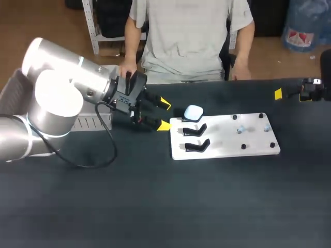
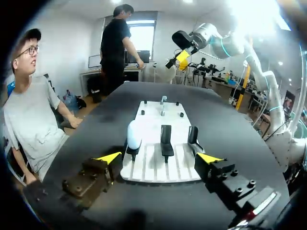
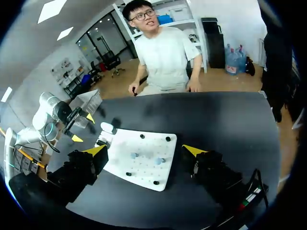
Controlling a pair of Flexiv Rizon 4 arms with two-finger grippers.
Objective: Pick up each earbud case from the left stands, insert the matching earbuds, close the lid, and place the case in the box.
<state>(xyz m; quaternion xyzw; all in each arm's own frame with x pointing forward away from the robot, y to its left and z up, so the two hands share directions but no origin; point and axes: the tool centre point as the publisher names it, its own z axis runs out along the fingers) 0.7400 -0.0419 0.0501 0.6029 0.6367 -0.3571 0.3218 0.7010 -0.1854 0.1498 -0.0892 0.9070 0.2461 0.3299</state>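
Case (image 1: 193, 112) sits at board (image 1: 227, 148) edge; left gripper (image 1: 165, 114) beside it, fingers spread; right gripper (image 3: 144, 150) spread too.

In the head view the right arm (image 1: 313, 88) is cut off by the edge at 3 o'clock. The left arm (image 1: 57, 103) runs off at 9 o'clock and covers much of the box (image 1: 90, 124). The earbuds (image 1: 240, 130) on the board (image 1: 222, 150) are too small to make out. The case (image 1: 193, 112) hides nearly all of its stand (image 2: 134, 153) there, and its lid is closed.
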